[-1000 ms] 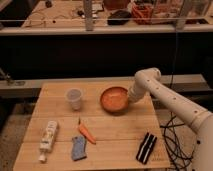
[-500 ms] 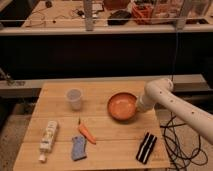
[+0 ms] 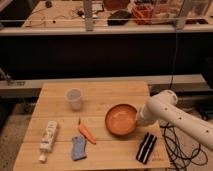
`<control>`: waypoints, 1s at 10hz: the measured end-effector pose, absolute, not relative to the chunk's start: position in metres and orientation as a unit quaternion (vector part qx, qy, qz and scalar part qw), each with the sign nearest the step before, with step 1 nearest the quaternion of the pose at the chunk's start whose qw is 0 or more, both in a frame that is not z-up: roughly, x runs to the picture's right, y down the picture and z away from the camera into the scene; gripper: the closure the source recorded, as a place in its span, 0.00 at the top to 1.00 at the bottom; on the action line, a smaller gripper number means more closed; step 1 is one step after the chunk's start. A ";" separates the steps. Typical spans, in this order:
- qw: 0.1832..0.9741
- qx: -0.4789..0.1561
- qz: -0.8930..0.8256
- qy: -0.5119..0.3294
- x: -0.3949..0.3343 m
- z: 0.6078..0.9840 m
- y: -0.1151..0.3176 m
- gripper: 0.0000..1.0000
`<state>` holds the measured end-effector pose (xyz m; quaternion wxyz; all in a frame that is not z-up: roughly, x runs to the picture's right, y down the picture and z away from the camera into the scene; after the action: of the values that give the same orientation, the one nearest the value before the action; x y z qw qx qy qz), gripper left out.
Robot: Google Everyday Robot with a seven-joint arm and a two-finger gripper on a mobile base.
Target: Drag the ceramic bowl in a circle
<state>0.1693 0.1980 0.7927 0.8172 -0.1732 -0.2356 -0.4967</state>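
Note:
The ceramic bowl [image 3: 121,119] is a round orange-terracotta bowl with a lighter inside. It sits on the wooden table [image 3: 100,92], right of centre and towards the front. My gripper [image 3: 139,120] is at the bowl's right rim, at the end of the white arm [image 3: 170,111] that comes in from the right. The arm's end covers the fingers.
A translucent white cup [image 3: 74,98] stands left of the bowl. An orange carrot [image 3: 86,132], a blue item [image 3: 79,147] and a white tube [image 3: 48,140] lie front left. A black striped object [image 3: 146,147] lies front right, close to the bowl. Cables hang right of the table.
The bowl has slid from the table's middle rear towards the right and then the front, now lying nearer the front edge. The arm's end moved along with it at its right rim.

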 end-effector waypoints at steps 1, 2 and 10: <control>0.807 -0.168 -0.508 -0.250 0.144 0.802 0.196 0.00; 0.798 -0.164 -0.518 -0.259 0.123 0.814 0.191 0.00; 0.805 -0.160 -0.521 -0.234 0.117 0.896 0.106 0.00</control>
<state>0.1170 0.1063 0.8956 0.8054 -0.1603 -0.2336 -0.5206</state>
